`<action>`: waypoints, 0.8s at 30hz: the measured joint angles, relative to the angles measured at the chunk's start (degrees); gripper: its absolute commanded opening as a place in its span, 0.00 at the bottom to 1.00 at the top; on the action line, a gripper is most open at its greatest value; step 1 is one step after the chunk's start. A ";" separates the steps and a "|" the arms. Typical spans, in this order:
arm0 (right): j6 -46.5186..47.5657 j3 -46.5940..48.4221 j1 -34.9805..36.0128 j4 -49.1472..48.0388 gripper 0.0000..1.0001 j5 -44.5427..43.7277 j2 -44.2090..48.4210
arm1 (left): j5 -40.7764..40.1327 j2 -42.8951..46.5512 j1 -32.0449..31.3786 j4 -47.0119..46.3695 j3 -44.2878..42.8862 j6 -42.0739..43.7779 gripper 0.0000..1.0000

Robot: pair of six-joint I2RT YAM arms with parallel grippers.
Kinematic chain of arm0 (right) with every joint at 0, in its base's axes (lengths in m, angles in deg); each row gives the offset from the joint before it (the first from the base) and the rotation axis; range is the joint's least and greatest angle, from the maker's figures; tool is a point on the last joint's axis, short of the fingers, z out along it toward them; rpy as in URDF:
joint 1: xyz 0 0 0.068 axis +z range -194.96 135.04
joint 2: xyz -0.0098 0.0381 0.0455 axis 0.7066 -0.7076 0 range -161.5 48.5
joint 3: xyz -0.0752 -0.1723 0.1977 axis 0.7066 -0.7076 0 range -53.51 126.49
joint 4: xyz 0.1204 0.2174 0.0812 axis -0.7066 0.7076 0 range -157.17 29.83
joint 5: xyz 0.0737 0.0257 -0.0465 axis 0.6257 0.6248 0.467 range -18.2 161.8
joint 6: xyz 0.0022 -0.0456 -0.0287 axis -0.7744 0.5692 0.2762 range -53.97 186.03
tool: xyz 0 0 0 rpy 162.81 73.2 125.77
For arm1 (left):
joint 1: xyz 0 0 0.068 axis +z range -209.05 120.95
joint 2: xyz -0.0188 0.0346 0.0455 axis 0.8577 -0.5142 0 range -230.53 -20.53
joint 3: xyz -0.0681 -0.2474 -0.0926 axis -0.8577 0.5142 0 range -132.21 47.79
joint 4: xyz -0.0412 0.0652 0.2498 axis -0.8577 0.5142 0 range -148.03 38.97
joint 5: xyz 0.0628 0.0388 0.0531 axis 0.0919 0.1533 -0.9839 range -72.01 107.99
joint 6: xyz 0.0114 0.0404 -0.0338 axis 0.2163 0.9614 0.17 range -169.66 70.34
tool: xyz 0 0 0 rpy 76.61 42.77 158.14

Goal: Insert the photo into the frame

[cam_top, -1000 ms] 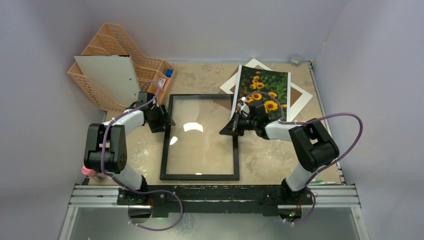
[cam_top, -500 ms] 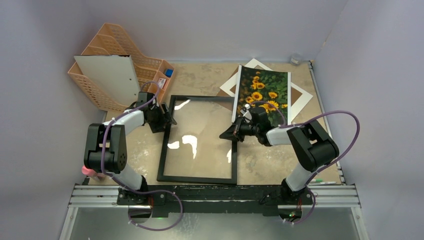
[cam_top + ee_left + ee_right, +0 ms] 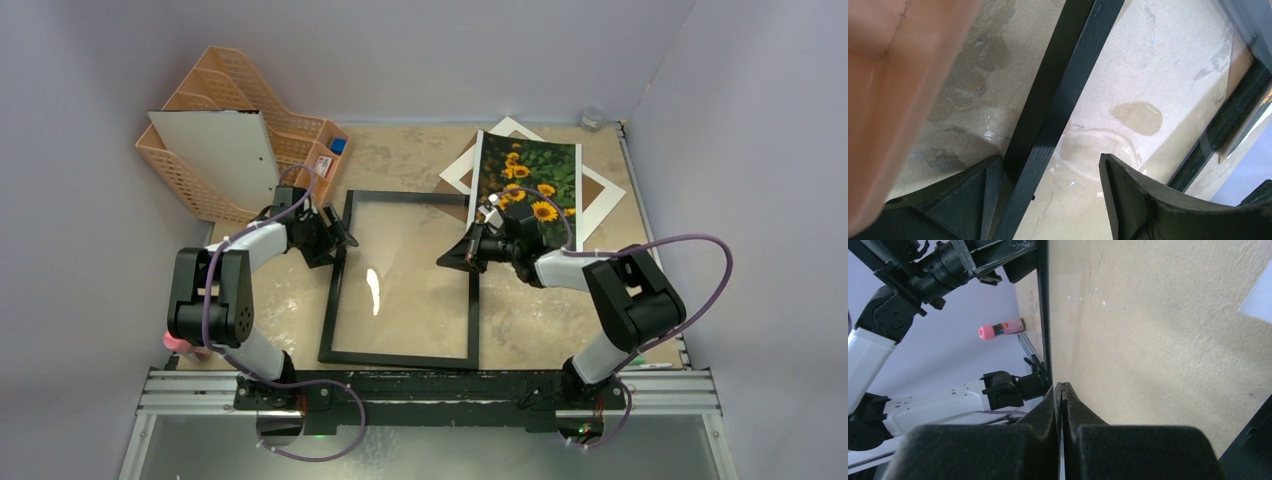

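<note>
The frame [image 3: 335, 290], thin black border with a clear pane, lies at the table's middle, slightly skewed. My left gripper [image 3: 340, 238] is open and straddles its left bar [image 3: 1063, 90] near the far corner; the bar sits against one finger [image 3: 973, 200]. My right gripper [image 3: 452, 260] is shut above the pane, just inside the frame's right edge, and the wrist view [image 3: 1061, 386] shows no edge pinched between the pads. The photo [image 3: 530, 175], sunflowers on dark green, lies at the back right on the white mat board [image 3: 460, 165], apart from both grippers.
An orange basket organiser [image 3: 190, 175] with a white board [image 3: 215, 150] leaning on it stands at the back left. A brown backing board [image 3: 600, 185] lies under the mat. A pink object [image 3: 180, 343] lies by the left arm's base.
The frame has barely moved. The glare on the glass has shrunk. My right gripper has risen slightly.
</note>
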 measured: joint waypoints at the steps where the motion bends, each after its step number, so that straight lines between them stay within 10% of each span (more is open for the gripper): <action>1: 0.57 0.44 0.00 0.59 0.00 -0.04 -0.22 | -0.11 0.07 0.00 0.02 0.02 0.02 0.73; 24: 14.86 5.64 -0.48 13.94 0.00 1.81 -6.99 | -2.67 0.70 -0.09 -0.68 0.96 0.33 0.68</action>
